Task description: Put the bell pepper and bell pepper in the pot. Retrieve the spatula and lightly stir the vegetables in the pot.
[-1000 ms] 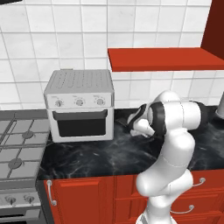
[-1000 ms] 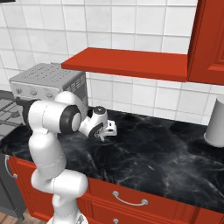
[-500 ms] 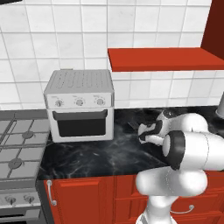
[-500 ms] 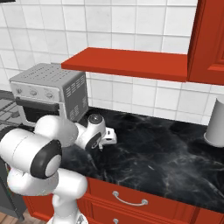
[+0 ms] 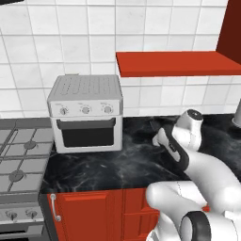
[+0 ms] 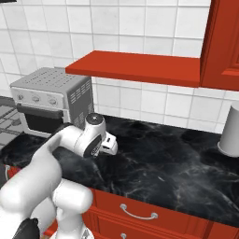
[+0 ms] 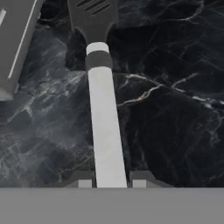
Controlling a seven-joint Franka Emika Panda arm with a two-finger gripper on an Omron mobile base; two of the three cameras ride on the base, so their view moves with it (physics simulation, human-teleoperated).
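The spatula [image 7: 104,127] lies over the black marble counter [image 7: 175,109], its pale grey handle running up the hand view to a dark slotted blade at the top. My gripper [image 7: 111,180] is shut on the spatula's handle, one fingertip on each side of it. In the left base view the gripper [image 5: 158,137] hangs low over the counter to the right of the toaster oven, with the spatula's dark blade [image 5: 153,126] poking out beyond it. The right base view has the gripper [image 6: 112,145] low over the counter too. The pot and the bell peppers are out of view.
A silver toaster oven [image 5: 84,113] [image 6: 51,100] stands on the counter left of the hand, its corner close to the spatula blade [image 7: 13,39]. A gas stove [image 5: 19,160] lies further left. A red shelf [image 5: 174,63] hangs above. A grey canister [image 6: 231,130] stands far right.
The arm's elbow has swung down and forward toward the cameras. The hand has stayed near the counter right of the oven, and its jaws have closed the last bit onto the spatula handle.
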